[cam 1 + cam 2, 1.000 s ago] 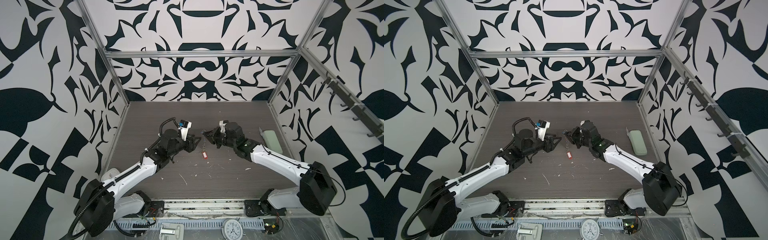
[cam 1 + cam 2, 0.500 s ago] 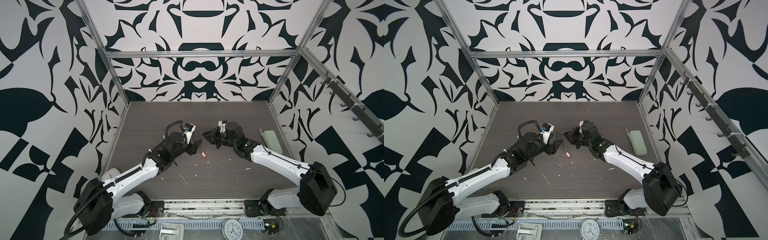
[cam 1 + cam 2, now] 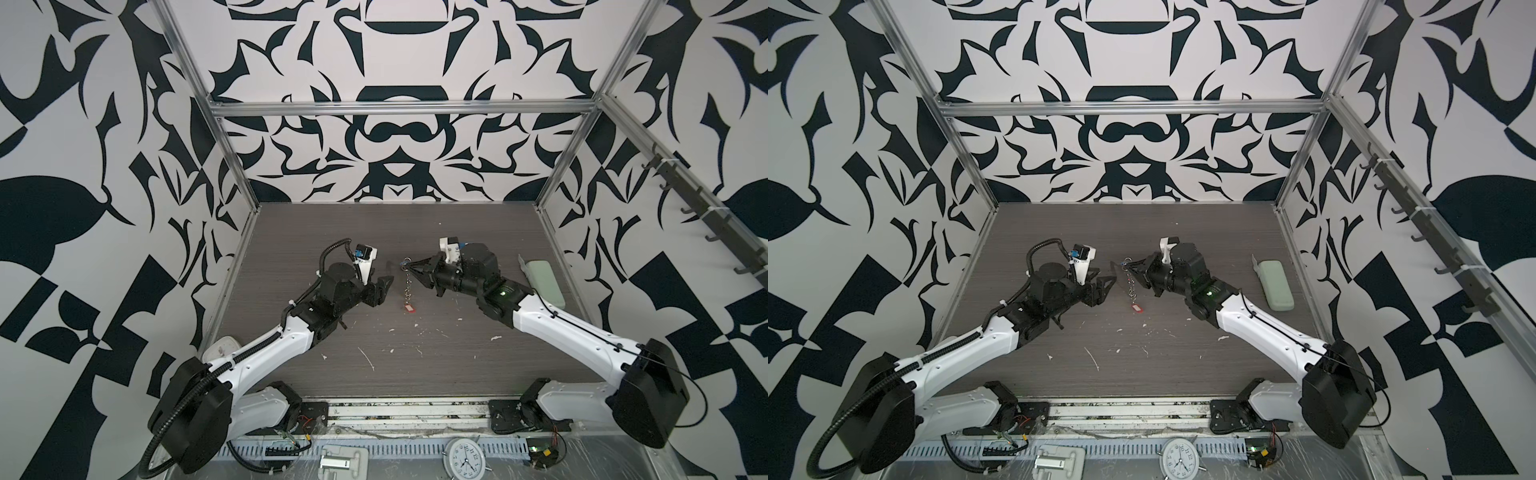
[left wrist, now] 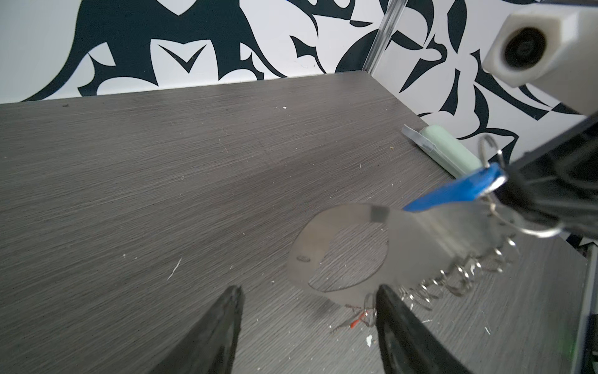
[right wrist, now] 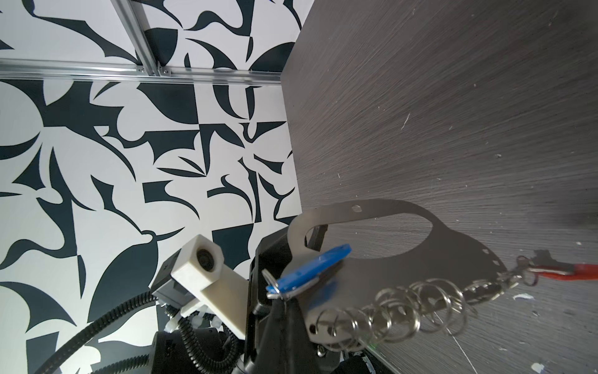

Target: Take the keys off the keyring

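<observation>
Left wrist cam: we see the left gripper (image 4: 309,288) backed off again, jaws spread and empty, while the right gripper (image 3: 411,268) stays pinched on the dangling keyring (image 4: 420,246), blue-tag key (image 4: 453,191) and red-tag key (image 3: 409,308) both still attached, so nothing's freed yet.

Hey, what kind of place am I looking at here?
Probably a robot test booth: a left arm and a right arm at a dark table, an aluminium frame around it, black-and-white patterned walls.

we see a dark wood-grain table (image 3: 457,365); on it lie a green case (image 3: 544,282) by the right wall and white scraps (image 3: 368,360) near the middle.
</observation>
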